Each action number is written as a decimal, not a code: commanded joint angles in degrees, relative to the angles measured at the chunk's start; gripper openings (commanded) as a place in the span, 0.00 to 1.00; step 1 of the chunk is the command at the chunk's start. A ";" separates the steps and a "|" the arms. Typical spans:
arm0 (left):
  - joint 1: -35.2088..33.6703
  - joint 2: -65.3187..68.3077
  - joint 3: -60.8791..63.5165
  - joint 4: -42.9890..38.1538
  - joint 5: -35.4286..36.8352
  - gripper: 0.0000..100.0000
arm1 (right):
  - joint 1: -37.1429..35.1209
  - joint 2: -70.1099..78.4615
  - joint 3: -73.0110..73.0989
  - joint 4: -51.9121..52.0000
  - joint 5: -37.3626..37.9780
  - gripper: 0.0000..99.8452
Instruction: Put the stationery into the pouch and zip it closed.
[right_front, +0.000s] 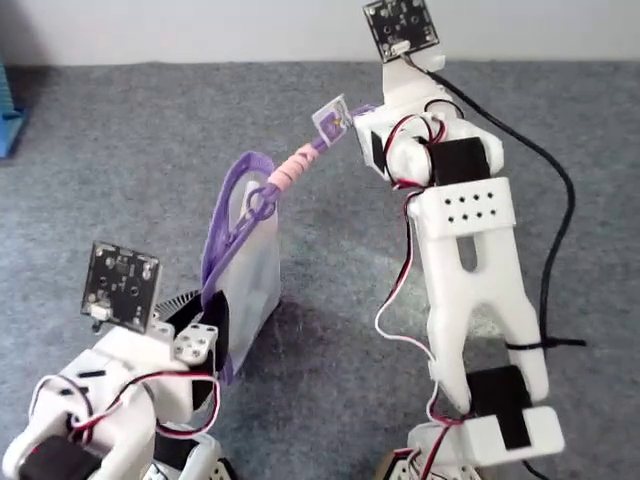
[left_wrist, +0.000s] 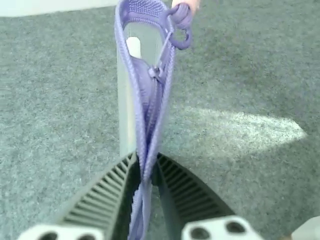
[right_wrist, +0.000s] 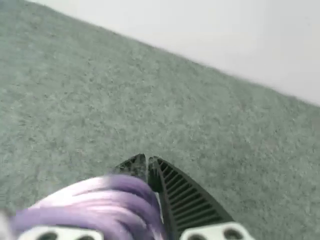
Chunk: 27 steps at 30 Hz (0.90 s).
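We see the pouch (right_front: 245, 250) held upright just left of centre over the table (right_front: 120, 150), zip partly open, a white item (left_wrist: 132, 47) inside. Our left gripper (right_front: 212, 318) pinches its zip edge, and our right gripper (right_front: 350, 120) is pressed together on the cord (right_front: 290, 172).

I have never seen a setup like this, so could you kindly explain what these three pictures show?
These are two small white robot arms on a grey table. One picture looks down from above; the other two come from a camera on each arm's wrist. The left gripper is shut on one end of a clear pouch with a purple zip, holding it on edge. The right gripper pinches the pink pull cord tied to the zip, which looks partly open at that end.
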 joint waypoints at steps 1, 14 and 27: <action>0.18 -1.76 -0.04 0.18 0.35 0.01 | 1.27 -0.04 -2.99 -1.01 0.09 0.01; 0.09 -1.76 -0.13 -0.18 0.35 0.01 | -1.89 -14.20 -2.81 34.42 6.86 0.32; 0.09 -1.76 -0.13 -0.35 0.44 0.01 | -31.69 -23.52 -2.37 40.22 -8.88 0.23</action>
